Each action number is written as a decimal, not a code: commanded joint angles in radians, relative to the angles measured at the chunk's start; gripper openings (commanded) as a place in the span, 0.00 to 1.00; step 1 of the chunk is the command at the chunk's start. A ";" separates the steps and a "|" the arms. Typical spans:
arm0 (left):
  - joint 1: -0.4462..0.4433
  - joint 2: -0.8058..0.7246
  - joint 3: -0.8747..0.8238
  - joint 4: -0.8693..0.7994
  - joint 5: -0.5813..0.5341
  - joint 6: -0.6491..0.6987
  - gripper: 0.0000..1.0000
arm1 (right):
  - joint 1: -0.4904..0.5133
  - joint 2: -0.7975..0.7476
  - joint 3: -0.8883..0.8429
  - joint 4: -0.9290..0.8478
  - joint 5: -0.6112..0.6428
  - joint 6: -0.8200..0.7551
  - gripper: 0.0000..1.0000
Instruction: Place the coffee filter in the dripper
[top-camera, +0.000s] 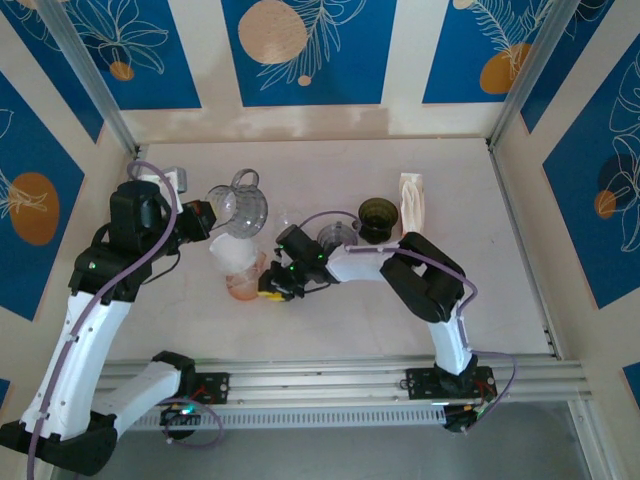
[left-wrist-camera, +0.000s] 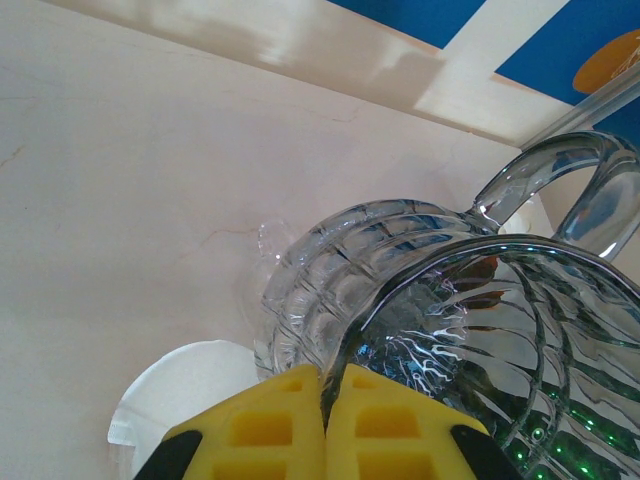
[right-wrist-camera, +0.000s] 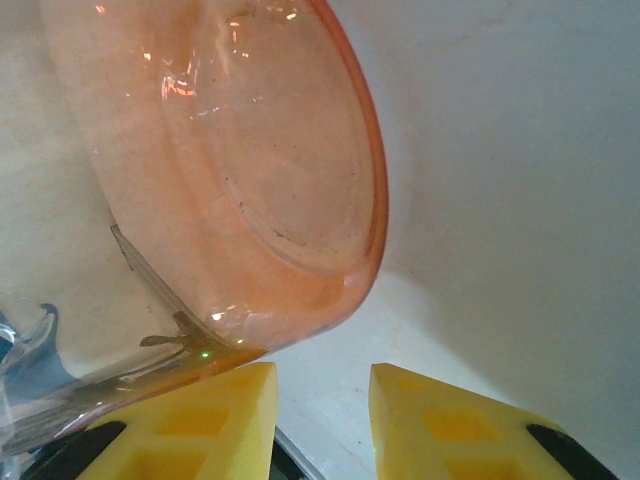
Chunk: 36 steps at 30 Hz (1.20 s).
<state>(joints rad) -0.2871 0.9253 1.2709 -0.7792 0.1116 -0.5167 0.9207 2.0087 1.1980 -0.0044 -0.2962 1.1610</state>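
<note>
Just on the near side of the ribbed glass jug (top-camera: 240, 207), toward the arm bases, the white coffee filter (top-camera: 230, 255) sits on top of the orange glass dripper (top-camera: 245, 283). It is in the top of the dripper, and how far it reaches into the vessel is hard to make out from above.

The left gripper (left-wrist-camera: 325, 425) meets the jug from its left, jaws pressed together on the ribbed rim with the glass edge pinched between the yellow pads. The left wrist view cuts the jug off at its right and bottom edges, and a pale rounded shape, likely the filter, peeks out by the jaws.

The right gripper (right-wrist-camera: 322, 420) is beyond the dripper from the jug, jaws spread with only a pale surface showing in the gap. In its wrist view the vessel looms tilted and blurred just above one pad; whether they touch I cannot tell.

Well to the right of the dripper on the table (top-camera: 480, 300) stand a dark cup (top-camera: 377, 218) and a cream stack (top-camera: 412, 203), too small to identify.
</note>
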 joint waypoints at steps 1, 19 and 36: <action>0.014 -0.003 0.033 0.055 0.042 -0.006 0.00 | -0.002 -0.049 -0.018 -0.020 -0.009 -0.024 0.33; -0.276 0.079 -0.025 0.133 -0.070 -0.026 0.00 | 0.076 -0.927 -0.394 -0.610 0.637 -0.162 0.38; -0.749 0.428 -0.183 0.262 -0.245 -0.053 0.00 | 0.023 -1.274 -0.372 -0.907 0.960 -0.183 0.39</action>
<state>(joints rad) -1.0164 1.3216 1.0996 -0.5865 -0.0940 -0.5514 0.9543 0.7403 0.8158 -0.8886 0.6228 0.9966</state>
